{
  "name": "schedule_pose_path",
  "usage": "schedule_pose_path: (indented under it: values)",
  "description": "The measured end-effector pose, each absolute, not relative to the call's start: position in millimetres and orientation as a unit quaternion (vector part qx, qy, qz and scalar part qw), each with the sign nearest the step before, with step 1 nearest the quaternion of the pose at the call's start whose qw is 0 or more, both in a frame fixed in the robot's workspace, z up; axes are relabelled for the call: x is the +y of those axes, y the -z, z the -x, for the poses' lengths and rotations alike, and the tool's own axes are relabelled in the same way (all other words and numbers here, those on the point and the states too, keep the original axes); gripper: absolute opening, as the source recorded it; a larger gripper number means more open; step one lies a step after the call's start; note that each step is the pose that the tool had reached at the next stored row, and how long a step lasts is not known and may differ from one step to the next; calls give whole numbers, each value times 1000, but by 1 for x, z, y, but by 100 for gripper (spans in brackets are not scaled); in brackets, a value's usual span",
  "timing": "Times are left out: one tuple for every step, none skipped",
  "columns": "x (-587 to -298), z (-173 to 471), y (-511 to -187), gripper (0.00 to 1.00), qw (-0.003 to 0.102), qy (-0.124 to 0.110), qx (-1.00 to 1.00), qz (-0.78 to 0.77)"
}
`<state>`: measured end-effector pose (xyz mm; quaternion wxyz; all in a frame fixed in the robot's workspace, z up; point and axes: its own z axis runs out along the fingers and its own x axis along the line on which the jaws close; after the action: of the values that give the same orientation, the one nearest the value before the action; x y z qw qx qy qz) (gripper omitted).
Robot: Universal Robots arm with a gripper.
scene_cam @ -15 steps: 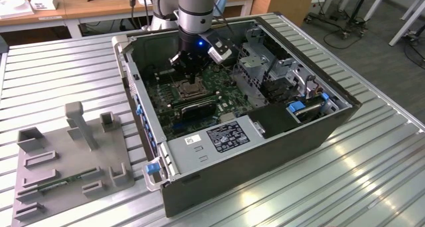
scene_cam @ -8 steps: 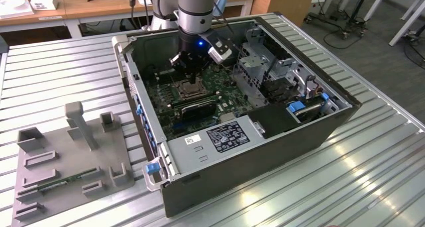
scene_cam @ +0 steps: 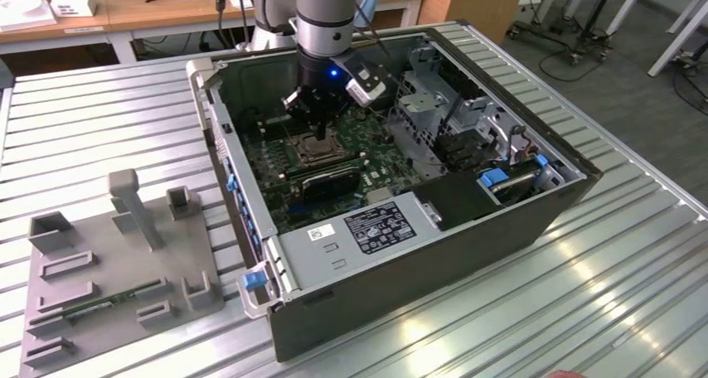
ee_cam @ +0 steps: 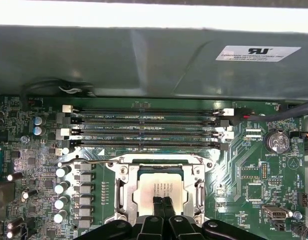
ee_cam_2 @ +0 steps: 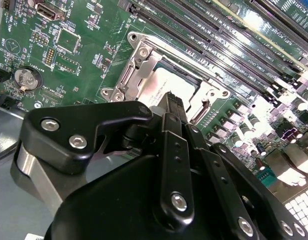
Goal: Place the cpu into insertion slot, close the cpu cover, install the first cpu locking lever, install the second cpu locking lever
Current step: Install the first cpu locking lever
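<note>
A: Where is the cpu at this moment?
B: I see the cpu (ee_cam: 161, 185) seated in the insertion slot (scene_cam: 313, 152), a little up and left of centre in the exterior view, inside the open computer case (scene_cam: 443, 262). Its silvery top shows in both wrist views (ee_cam_2: 166, 84).
A: And the cover?
B: The cpu cover (ee_cam: 197, 189) looks to lie flat around the chip, with the metal top showing through its window. A thin wire lever (ee_cam: 89, 161) runs along the socket edge nearest the memory slots (ee_cam: 144, 131). I can't tell whether it is latched.
A: What about the gripper?
B: On my screen the gripper (ee_cam: 161, 201) has its fingers pressed together with nothing between them, tips aimed at the middle of the cpu's top. I can't tell whether they touch it or sit just above it.
A: Anything else around?
B: I see green board (ee_cam: 253, 170) all round the socket, and a coin battery (ee_cam: 276, 141) beyond one end of the memory slots. The case stands on a slatted metal worktop (scene_cam: 619, 295), and a grey fixture plate (scene_cam: 122, 262) lies close beside the case in the lower left of the exterior view
</note>
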<state>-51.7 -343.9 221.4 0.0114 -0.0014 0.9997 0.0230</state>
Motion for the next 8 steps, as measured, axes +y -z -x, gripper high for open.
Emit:
schedule_pose_path:
  values:
    - [-344, 52, -221, 11, 11, -23, 1000, 1]
    - [-344, 52, -221, 11, 11, -23, 1000, 1]
    - [-344, 52, -221, 11, 11, -23, 1000, 1]
    - [-344, 52, -221, 11, 11, -23, 1000, 1]
    - [-344, 52, -221, 11, 11, -23, 1000, 1]
    - [-344, 52, -222, 11, 11, -23, 1000, 1]
    - [-344, 52, -223, 11, 11, -23, 1000, 1]
    - [-344, 52, -224, 11, 11, -23, 1000, 1]
